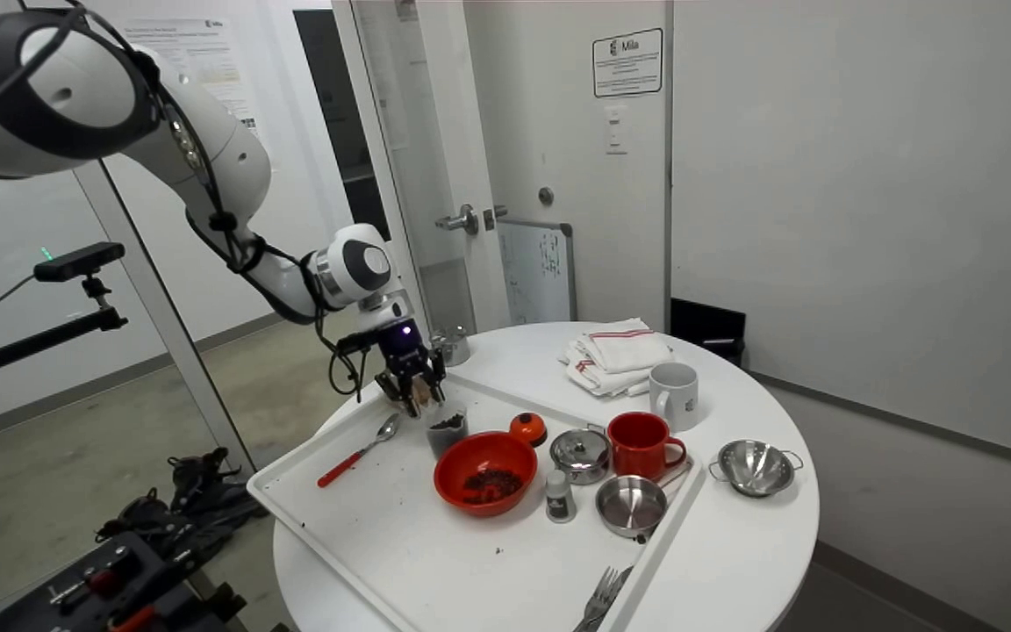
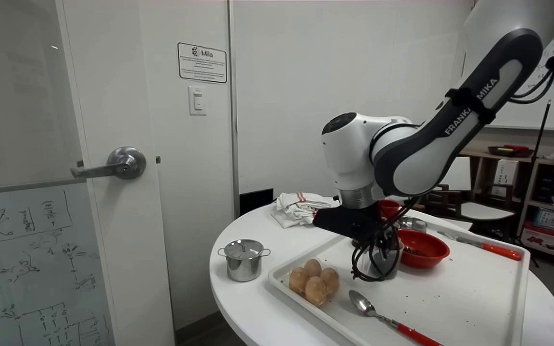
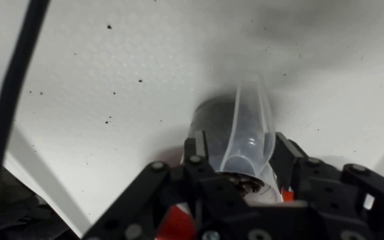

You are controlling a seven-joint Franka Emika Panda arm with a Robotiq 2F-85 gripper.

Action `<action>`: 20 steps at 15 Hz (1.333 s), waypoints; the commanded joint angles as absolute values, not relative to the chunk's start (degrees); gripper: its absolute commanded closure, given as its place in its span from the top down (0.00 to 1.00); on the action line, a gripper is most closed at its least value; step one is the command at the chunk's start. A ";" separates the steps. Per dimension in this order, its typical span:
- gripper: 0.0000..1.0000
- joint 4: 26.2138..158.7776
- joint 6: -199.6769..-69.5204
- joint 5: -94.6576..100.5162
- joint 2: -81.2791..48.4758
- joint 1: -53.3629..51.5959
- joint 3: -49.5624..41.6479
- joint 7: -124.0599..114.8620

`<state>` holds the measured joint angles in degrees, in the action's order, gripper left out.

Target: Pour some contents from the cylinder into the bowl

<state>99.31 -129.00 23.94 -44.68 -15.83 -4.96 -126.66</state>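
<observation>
The cylinder [image 1: 447, 436] is a translucent grey cup with a clear handle and dark contents, upright on the tray. It is partly behind cables in an exterior view [image 2: 392, 271]. In the wrist view the cylinder [image 3: 212, 125] has its handle towards the camera. My gripper [image 3: 243, 143] is open, with one finger on each side of the handle; I cannot tell if they touch. The gripper [image 1: 426, 404] is beside the cylinder's rim; arm and cables hide it elsewhere. The red bowl [image 1: 453, 474], also in an exterior view [image 2: 426, 262], stands close by with dark bits inside.
The white tray [image 1: 330, 518] holds a red-handled spoon [image 1: 363, 452], eggs [image 2: 315, 288], an orange round object [image 1: 527, 428], a shaker [image 1: 560, 500], a lidded steel pot [image 1: 580, 458], a steel pan [image 1: 631, 505] and a red mug [image 1: 637, 446]. Dark crumbs lie scattered on it.
</observation>
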 commanded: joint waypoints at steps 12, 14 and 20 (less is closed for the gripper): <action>0.09 115.54 -131.23 22.35 -28.22 -14.69 -4.62 -123.78; 0.09 120.35 -134.40 21.41 -23.87 -13.17 -4.07 -122.03; 0.09 128.17 -140.02 10.80 -17.89 -5.88 -2.63 -109.84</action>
